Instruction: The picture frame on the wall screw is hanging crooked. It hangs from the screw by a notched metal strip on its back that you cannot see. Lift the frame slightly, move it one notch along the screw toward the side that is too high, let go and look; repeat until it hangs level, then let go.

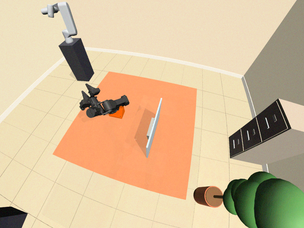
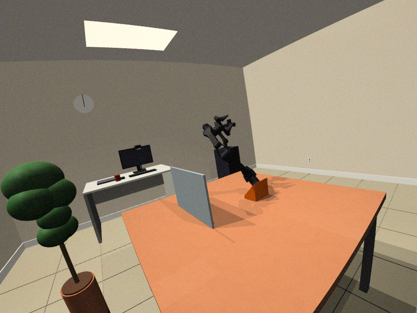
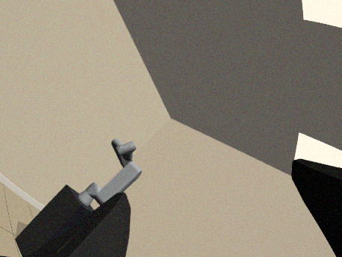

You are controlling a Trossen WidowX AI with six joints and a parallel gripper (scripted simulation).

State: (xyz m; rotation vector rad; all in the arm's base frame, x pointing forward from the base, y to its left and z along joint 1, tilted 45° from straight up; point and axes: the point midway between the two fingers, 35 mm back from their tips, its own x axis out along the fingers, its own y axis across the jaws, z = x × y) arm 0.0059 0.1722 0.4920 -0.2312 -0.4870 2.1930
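A light blue upright panel (image 1: pixel 148 148) (image 2: pixel 192 195) stands on the orange table (image 1: pixel 172 171) (image 2: pixel 252 255). The picture frame (image 1: pixel 150 126) shows in the top view as a small pale block against the panel's robot-facing side, seen steeply from above. Its tilt cannot be told. In the exterior view the panel hides it, and it is outside the wrist view. The screw and the notched strip are hidden. My gripper (image 1: pixel 84 88) (image 2: pixel 231 120) (image 3: pixel 213 187) is open and empty, raised high and well away from the frame, pointing away from the panel.
An orange wedge (image 1: pixel 117 113) (image 2: pixel 261 191) sits under the arm's base. A grey arm (image 1: pixel 67 19) (image 3: pixel 119 183) stands on a dark pedestal (image 1: pixel 77 60) beyond the table. A potted plant (image 1: pixel 213 196) (image 2: pixel 77 283), a desk (image 2: pixel 118 183) and drawers (image 1: pixel 260 130) stand off the table.
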